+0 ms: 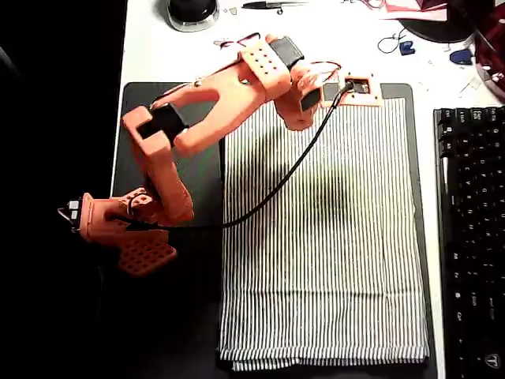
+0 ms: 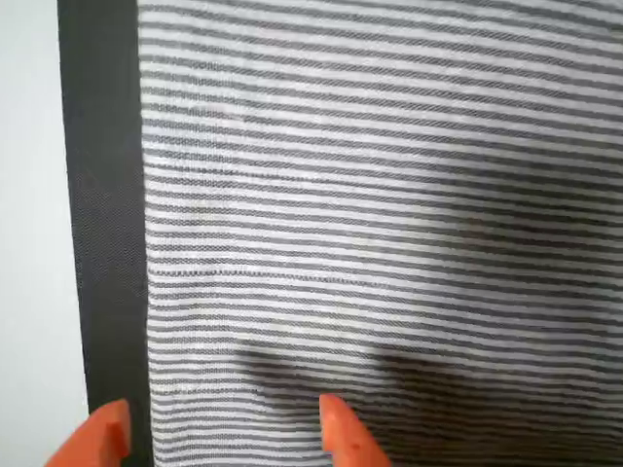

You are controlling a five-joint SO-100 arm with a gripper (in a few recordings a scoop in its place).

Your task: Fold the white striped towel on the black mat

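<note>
The white striped towel (image 1: 331,237) lay flat on the right part of the black mat (image 1: 197,174), its near hem doubled at the mat's front edge; thin, soft and light, it looked likely to drape and slide, so a pinch at a corner or hem seemed best. The gripper (image 2: 219,433) hovered over the towel's far edge by the mat's border, its fingers apart and holding nothing. A black keyboard (image 1: 473,237) sat just beside the mat's right edge, and the arm's cable (image 1: 276,185) trailed across the cloth, possibly in the way.
</note>
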